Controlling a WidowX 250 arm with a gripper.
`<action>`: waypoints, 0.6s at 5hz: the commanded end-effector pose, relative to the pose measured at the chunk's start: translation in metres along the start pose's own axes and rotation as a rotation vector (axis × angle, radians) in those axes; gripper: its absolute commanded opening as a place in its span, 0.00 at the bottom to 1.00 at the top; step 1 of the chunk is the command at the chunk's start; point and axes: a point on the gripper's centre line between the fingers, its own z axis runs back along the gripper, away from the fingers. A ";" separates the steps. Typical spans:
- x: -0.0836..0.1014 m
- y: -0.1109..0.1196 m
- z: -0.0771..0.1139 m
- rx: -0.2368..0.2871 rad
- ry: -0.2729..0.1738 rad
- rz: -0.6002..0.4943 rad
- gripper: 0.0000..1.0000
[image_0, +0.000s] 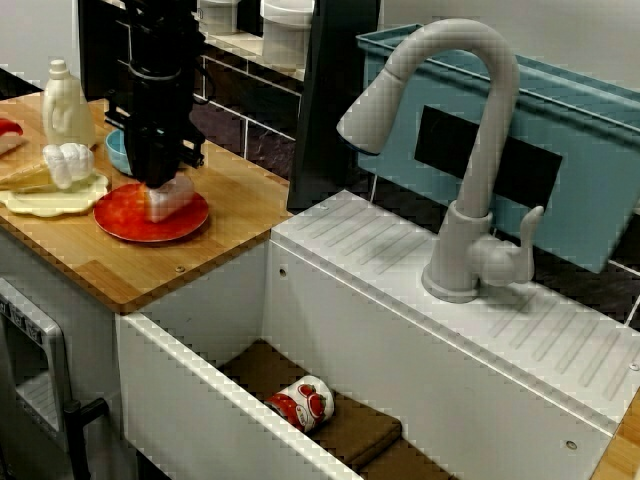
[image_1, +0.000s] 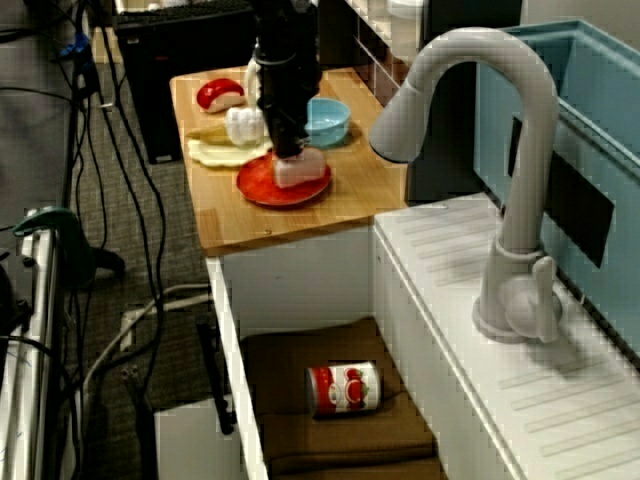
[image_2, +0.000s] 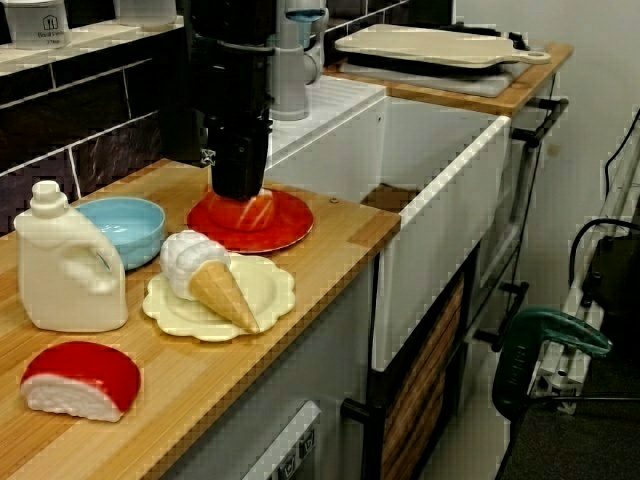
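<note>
Pale pink toy food piece (image_0: 170, 198) sits on the red plate (image_0: 120, 216), directly under your gripper (image_0: 160, 185) (its top is hidden by the black fingers, so whether they're clamped or apart is impossible to make out). Just beside the fingers are a blue bowl (image_2: 120, 226) and an ice-cream cone (image_2: 205, 275) on a cream plate (image_2: 270, 286). Wooden counter (image_0: 235, 195). A can (image_1: 344, 388) lies well apart, down in the sink (image_0: 330, 300).

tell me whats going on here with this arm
A black robot arm reaches straight down, its jaws at a pale food piece that sits on a red plate on the wooden counter. Whether the jaws have closed on it is hard to tell. A blue bowl, a toy ice cream cone and a white jug sit close by. A red can lies in the sink.
</note>
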 end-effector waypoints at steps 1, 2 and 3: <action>-0.003 0.019 0.033 -0.013 -0.053 0.034 0.00; -0.002 0.022 0.036 -0.010 -0.052 0.052 0.00; -0.001 0.024 0.043 -0.011 -0.049 0.042 1.00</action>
